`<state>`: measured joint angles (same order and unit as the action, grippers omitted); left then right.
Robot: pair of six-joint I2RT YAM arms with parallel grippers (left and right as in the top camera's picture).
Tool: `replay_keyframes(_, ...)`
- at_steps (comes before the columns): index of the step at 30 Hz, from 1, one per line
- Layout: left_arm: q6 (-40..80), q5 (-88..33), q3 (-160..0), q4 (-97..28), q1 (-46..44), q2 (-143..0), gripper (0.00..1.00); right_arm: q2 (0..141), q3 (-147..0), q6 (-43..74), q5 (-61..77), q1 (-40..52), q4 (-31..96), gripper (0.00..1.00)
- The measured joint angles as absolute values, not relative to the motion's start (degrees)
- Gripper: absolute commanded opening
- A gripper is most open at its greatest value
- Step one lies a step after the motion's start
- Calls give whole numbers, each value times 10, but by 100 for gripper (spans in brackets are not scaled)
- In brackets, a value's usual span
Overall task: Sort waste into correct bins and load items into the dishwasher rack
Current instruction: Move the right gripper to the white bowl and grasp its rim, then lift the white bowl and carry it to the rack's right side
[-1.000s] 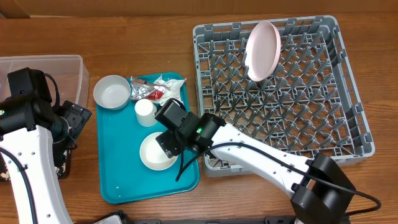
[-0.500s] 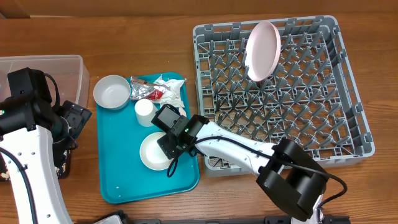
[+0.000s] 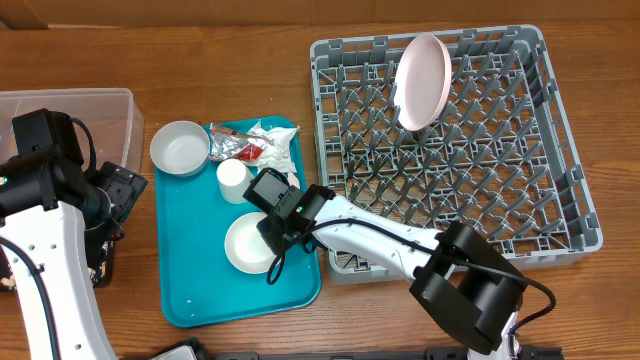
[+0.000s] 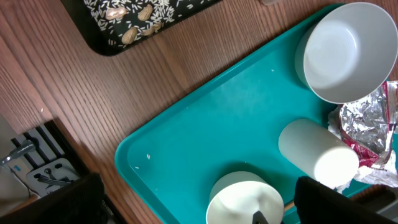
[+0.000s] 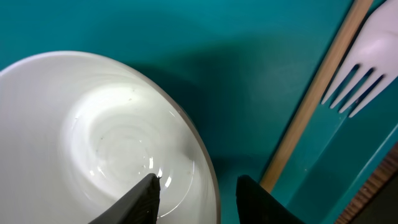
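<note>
My right gripper is down at a small white bowl on the teal tray. In the right wrist view its jaws straddle the bowl's rim, one finger inside and one outside, with a gap on each side. A white fork and a wooden stick lie just beside it. A white cup, foil wrappers and a napkin sit at the tray's far end. A second bowl stands at the tray's far left corner. The pinkish plate stands in the grey rack. My left gripper is open and holds nothing.
A clear plastic tub stands at the far left. The black tray with rice and nuts lies on the wood left of the teal tray, mostly hidden under my left arm from overhead.
My right gripper has moved down onto the near bowl and narrowed its jaws around the rim. The left arm has not moved.
</note>
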<state>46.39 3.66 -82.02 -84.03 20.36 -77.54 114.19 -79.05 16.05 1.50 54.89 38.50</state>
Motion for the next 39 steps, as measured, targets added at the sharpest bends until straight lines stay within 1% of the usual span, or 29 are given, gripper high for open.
replay_keyframes(2,464,37,-820,-840,204,-775,100,1147,-790,161,17,549,385,41)
replay_keyframes(4,464,37,-820,-840,204,-775,100,1153,-790,163,17,549,385,37)
replay_keyframes(7,464,37,-820,-840,204,-775,100,1158,-790,165,17,549,385,29)
replay_keyframes(11,464,37,-820,-840,204,-775,100,1159,-790,165,20,549,388,12)
replay_keyframes(13,464,37,-820,-840,204,-775,100,1159,-792,164,22,549,403,7)
replay_keyframes(15,464,37,-820,-840,204,-775,100,1159,-802,164,23,549,429,4)
replay_keyframes(19,464,37,-820,-840,204,-775,100,1160,-849,165,24,549,483,4)
replay_keyframes(24,464,37,-820,-840,204,-775,100,1159,-942,165,21,547,558,4)
replay_keyframes(30,464,37,-820,-840,204,-775,100,1151,-1037,165,-13,527,671,4)
replay_keyframes(34,464,36,-820,-840,204,-775,100,1120,-1101,173,-78,489,727,4)
replay_keyframes(39,464,37,-820,-840,204,-775,100,1056,-1162,196,-163,394,765,4)
